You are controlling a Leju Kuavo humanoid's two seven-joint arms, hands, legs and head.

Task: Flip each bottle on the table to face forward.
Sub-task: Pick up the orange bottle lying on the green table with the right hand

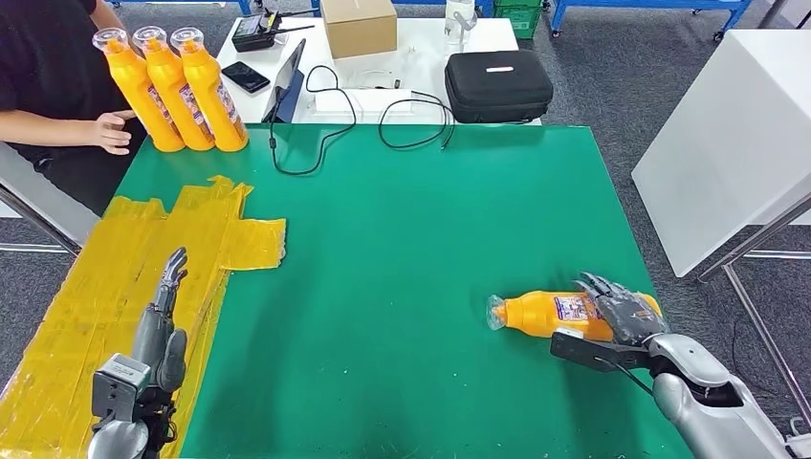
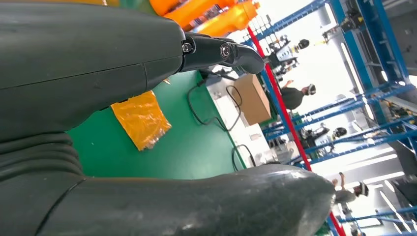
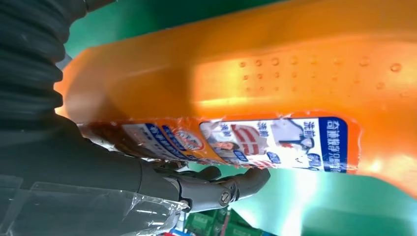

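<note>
Green table (image 1: 402, 239) carries a bottle (image 1: 545, 312) lying flat, cap leftward, right hand (image 1: 622, 311) grasping its base end, left hand (image 1: 170, 277) empty, fingers extended.

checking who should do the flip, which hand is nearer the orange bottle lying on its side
Right. The right hand is on the lying bottle, fingers draped over its base end. The left hand hovers over the yellow tape across the green table, far away.

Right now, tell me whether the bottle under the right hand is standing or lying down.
Lying down. The orange bottle rests on its side on the green table, cap end toward the robot's left, with the right hand over its base end.
</note>
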